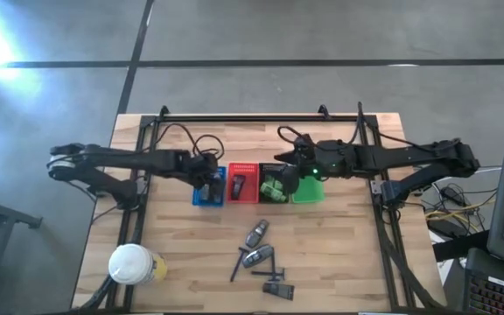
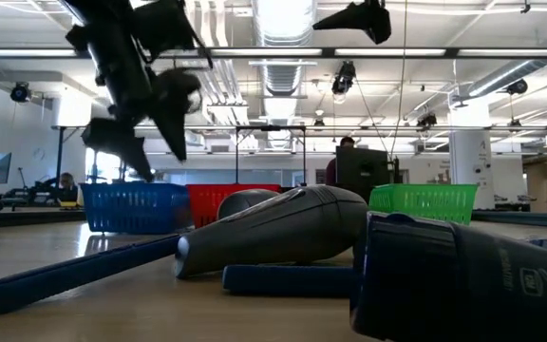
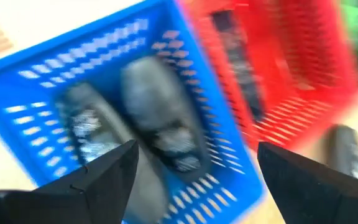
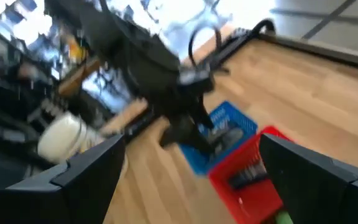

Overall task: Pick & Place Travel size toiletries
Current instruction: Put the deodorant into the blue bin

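We see the left gripper (image 1: 208, 175) above the blue basket (image 1: 208, 194), fingers spread, nothing held; two dark grey tubes (image 3: 157, 118) lie inside that basket. Right gripper (image 1: 289, 171) hovers right of the blue basket, near the green basket (image 1: 309, 192), fingers spread and empty. Red basket (image 1: 243, 184), just right of the blue, holds a dark item (image 1: 238, 184). More toiletries (image 1: 256, 234) lie loose on the table (image 1: 339, 254), front-right of the blue basket.

Blue basket (image 1: 208, 197), red basket (image 1: 243, 186), green basket (image 1: 309, 191), dark grey tubes (image 1: 256, 234).
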Controlling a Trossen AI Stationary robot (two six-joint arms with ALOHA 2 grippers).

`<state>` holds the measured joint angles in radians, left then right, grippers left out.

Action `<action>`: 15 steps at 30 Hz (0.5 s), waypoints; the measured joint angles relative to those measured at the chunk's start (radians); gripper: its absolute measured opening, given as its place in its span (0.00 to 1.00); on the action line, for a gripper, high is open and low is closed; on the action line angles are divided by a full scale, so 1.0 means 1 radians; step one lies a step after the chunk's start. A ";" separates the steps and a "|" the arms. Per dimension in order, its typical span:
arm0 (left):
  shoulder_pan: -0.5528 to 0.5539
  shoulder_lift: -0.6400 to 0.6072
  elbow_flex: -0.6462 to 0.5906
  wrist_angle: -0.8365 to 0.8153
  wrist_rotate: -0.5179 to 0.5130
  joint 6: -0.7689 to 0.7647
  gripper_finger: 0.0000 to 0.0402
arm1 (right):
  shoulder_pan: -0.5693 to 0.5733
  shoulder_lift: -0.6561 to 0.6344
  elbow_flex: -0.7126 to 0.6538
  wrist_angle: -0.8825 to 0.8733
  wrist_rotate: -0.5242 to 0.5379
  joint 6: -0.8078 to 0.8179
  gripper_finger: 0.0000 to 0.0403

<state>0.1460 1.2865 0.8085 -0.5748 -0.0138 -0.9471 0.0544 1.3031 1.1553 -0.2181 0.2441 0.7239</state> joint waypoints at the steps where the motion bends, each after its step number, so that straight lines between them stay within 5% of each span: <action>1: -0.011 -0.015 0.009 -0.001 0.008 0.024 0.83 | 0.000 -0.005 0.000 -0.033 -0.029 -0.016 0.91; 8: -0.170 -0.072 0.104 -0.002 0.042 0.047 0.77 | 0.000 0.000 -0.009 -0.408 -0.169 0.021 0.91; 15: -0.376 0.108 0.193 -0.001 -0.006 -0.017 0.75 | 0.022 -0.003 -0.075 -0.511 -0.181 0.063 0.91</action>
<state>-0.2299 1.3946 1.0018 -0.5759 -0.0194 -0.9643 0.0768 1.2999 1.0807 -0.7296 0.0630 0.7866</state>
